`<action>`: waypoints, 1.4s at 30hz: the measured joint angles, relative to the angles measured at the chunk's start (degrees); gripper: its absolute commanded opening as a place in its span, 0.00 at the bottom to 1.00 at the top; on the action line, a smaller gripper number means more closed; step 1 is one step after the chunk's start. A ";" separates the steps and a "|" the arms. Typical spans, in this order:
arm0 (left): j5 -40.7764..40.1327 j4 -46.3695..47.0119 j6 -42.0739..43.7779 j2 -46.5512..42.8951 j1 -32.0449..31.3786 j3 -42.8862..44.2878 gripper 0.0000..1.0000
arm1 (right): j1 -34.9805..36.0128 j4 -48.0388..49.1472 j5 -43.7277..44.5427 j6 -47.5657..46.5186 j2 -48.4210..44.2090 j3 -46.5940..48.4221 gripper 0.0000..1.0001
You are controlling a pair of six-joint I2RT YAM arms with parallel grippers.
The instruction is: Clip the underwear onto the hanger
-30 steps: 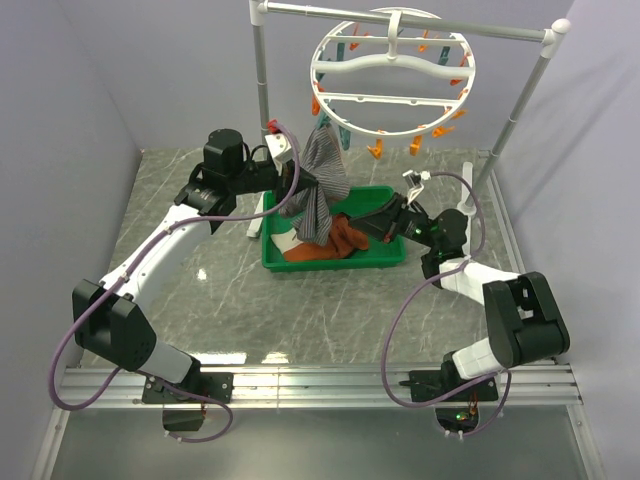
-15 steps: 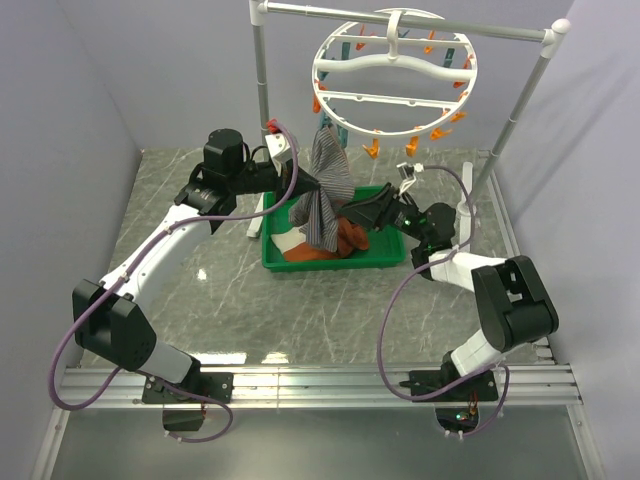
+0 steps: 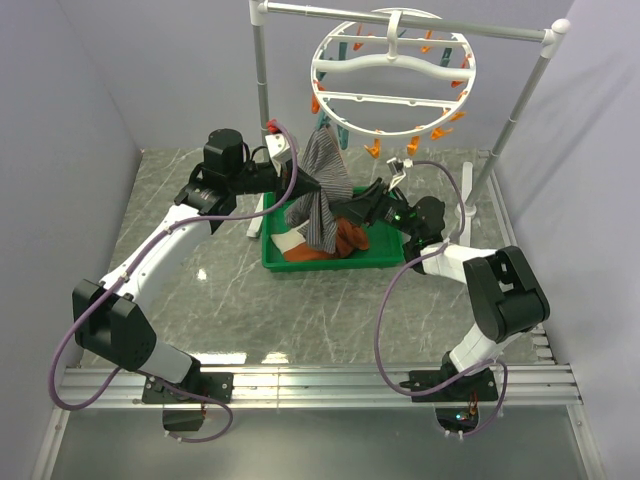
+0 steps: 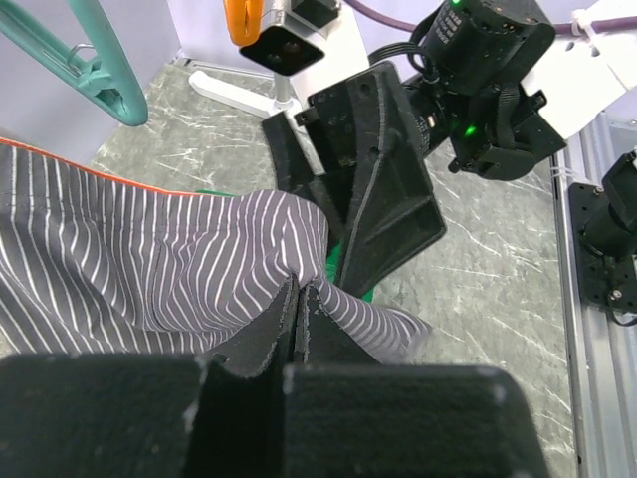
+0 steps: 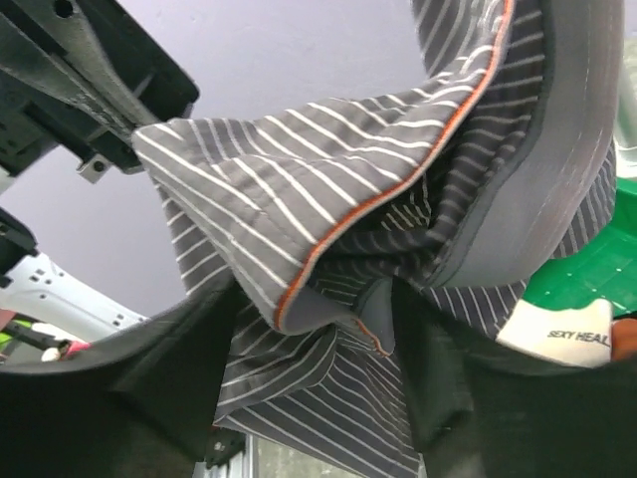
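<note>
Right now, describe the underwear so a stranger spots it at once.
Find the green tray below the white ring hanger. The underwear hangs above it, pinched by the left gripper. It is grey-striped, unlike the orange-rust garment in the tray.

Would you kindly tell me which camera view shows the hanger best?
Top external: the whole hanger shows, ring, crossbars and all. Left wrist catches only a teal clothespin and an orange clothespin; right wrist shows none of it.
</note>
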 measured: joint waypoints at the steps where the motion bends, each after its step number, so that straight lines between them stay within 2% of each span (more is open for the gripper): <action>1: 0.13 -0.02 -0.13 0.00 0.00 0.00 0.00 | -0.07 -0.24 0.04 -0.24 0.00 -0.04 0.86; 3: 0.55 -0.04 -0.39 0.00 0.00 0.00 0.00 | -0.28 -1.31 0.35 -1.36 -0.02 -0.13 0.91; 8: 1.01 -0.50 -0.57 0.00 0.00 0.00 0.00 | -0.39 -2.29 0.59 -1.95 -0.04 -0.15 0.89; 11: 1.14 -0.87 -0.63 0.00 0.00 0.00 0.03 | -0.37 -0.37 -0.35 -0.44 0.39 0.22 0.67; 12: 1.14 -0.87 -0.61 0.00 0.00 0.00 0.06 | -0.37 0.22 -0.61 0.00 0.68 0.44 0.48; 14: 0.90 -0.85 -0.59 0.00 0.00 0.00 0.10 | -0.35 1.46 -1.64 1.55 1.46 1.14 0.26; 15: 0.66 -0.87 -0.52 0.00 0.00 0.00 0.13 | -0.35 1.75 -2.16 2.45 1.73 1.33 0.05; 16: 0.37 -0.92 -0.42 0.00 0.00 0.00 0.15 | -0.37 2.08 -2.71 3.23 1.84 1.40 0.00; 20: -1.90 -1.14 0.63 0.00 0.00 0.00 0.26 | -0.57 1.40 -4.48 4.94 1.05 1.40 0.00; 21: -2.86 -1.25 1.36 0.00 0.00 0.00 0.33 | -0.83 0.24 -5.05 4.72 0.24 1.40 0.00; 24: -5.70 -1.53 4.13 0.00 0.00 -0.04 0.43 | -2.25 -5.27 -6.58 3.74 -3.65 1.44 0.00; 29: -11.13 -1.66 9.94 -1.53 0.00 -3.43 0.56 | -4.42 -21.94 -9.38 -1.75 -8.50 6.36 0.00; 33: -13.84 -1.49 13.86 -5.22 -1.01 -8.61 0.58 | -4.50 -36.06 -9.05 -6.23 -10.54 9.60 0.00; 36: -17.57 0.68 17.81 -10.19 -4.92 -14.08 0.60 | -4.50 -44.02 -7.58 -6.62 -12.26 9.60 0.00; 40: -26.01 7.98 24.92 -18.14 -15.78 -24.44 0.63 | -4.50 -49.42 -4.83 -3.96 -13.25 9.57 0.00; 42: -30.27 11.93 28.46 -20.22 -21.05 -28.87 0.75 | -4.50 -50.49 -3.58 -1.55 -13.27 9.55 0.00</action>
